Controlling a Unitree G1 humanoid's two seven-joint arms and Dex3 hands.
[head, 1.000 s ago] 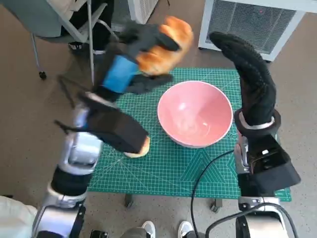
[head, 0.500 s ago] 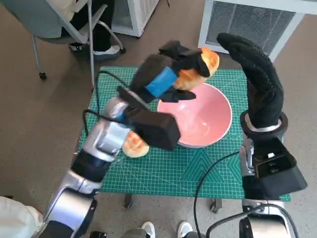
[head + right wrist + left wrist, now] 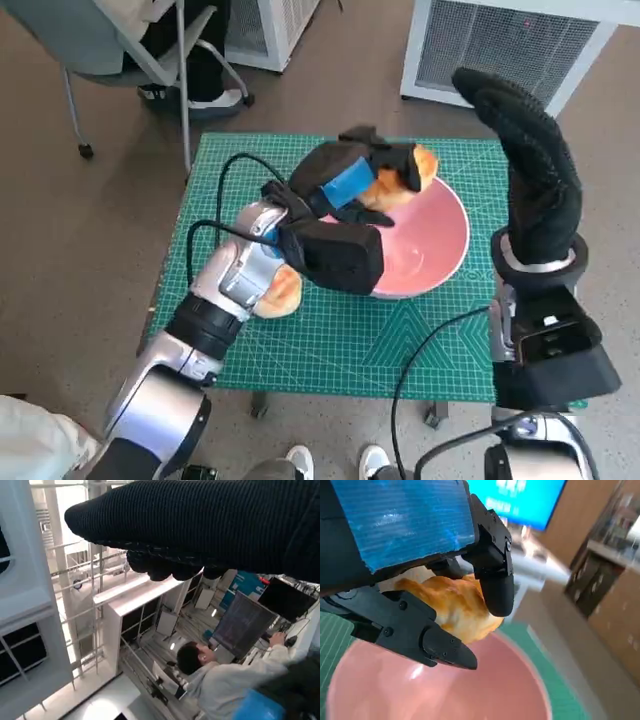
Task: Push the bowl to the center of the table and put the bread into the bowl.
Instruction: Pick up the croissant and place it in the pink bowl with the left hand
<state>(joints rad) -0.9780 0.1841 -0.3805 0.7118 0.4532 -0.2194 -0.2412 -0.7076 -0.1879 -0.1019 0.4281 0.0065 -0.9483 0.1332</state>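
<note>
A pink bowl stands on the green cutting mat, toward the table's right of centre. My left hand grips a golden bread roll just above the bowl's far rim; the left wrist view shows the bread roll between black fingers over the bowl. A second bread piece lies on the mat beside the bowl, partly hidden by my left forearm. My right hand is raised upright at the bowl's right side, holding nothing, fingers straight and together.
A chair and a person's feet stand beyond the table's far left corner. White appliances sit on the floor behind the table. A black cable crosses the mat's near right. The right wrist view shows a person at a desk.
My left hand has carried the bread roll rightward and down, from beyond the bowl's left rim to just over the bowl. The right hand has stayed raised, shifting slightly.
</note>
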